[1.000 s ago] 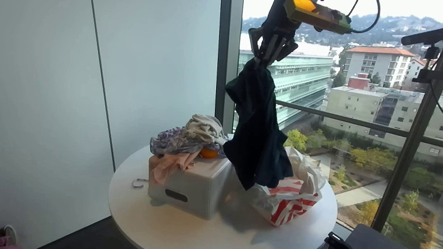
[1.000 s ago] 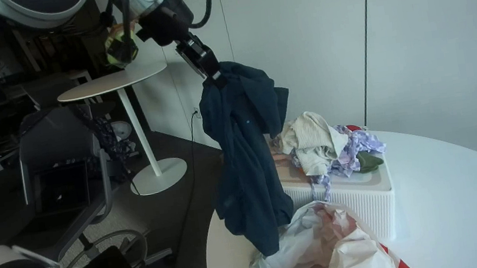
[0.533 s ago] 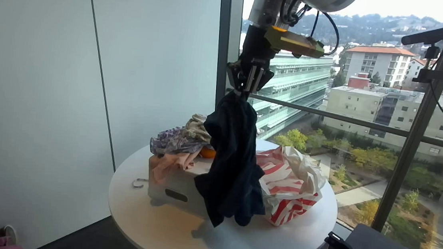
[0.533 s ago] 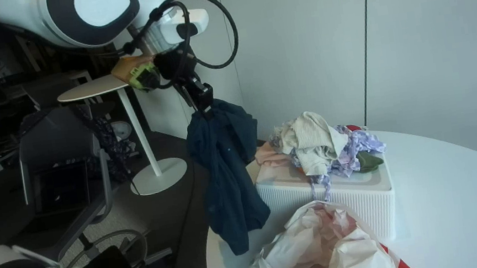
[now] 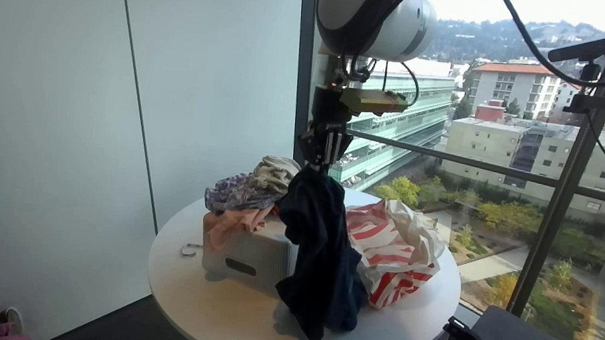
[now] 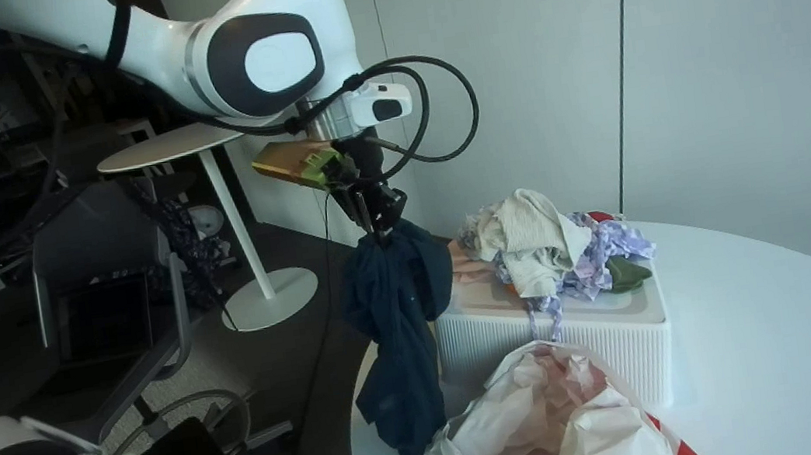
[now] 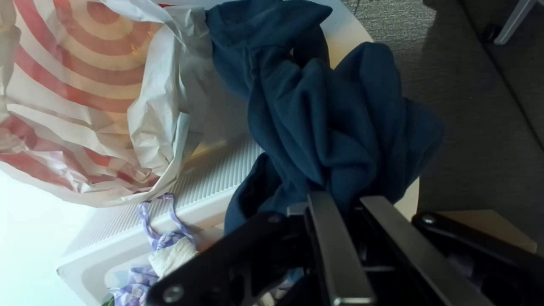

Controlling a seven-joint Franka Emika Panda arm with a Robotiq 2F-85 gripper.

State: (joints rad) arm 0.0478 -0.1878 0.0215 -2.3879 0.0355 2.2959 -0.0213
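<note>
My gripper (image 5: 320, 167) is shut on a dark blue cloth (image 5: 322, 259), pinching its top. The cloth hangs down in folds in front of a white ribbed box (image 5: 266, 276) and beside a red-and-white striped bag (image 5: 402, 280). Its lower end is low over the round white table (image 5: 224, 311); I cannot tell whether it touches. In an exterior view, the gripper (image 6: 379, 237) and cloth (image 6: 400, 338) are left of the box, and the cloth's bottom is partly behind the bag (image 6: 598, 437). In the wrist view, the cloth (image 7: 323, 123) bunches out beyond the gripper (image 7: 346, 202); its pinched part is hidden.
A pile lies on the box: a cream cloth (image 6: 533, 242), a purple patterned cloth (image 6: 616, 247), a peach cloth (image 5: 243, 222) and something green (image 6: 627, 275). A thin strap (image 5: 190, 249) lies on the table. A grey chair (image 6: 100, 228) and a second table (image 6: 167, 145) stand behind.
The arm has come down with the cloth held, lowering it from above the box and bag to near the table. In the last half second it has dropped further.
</note>
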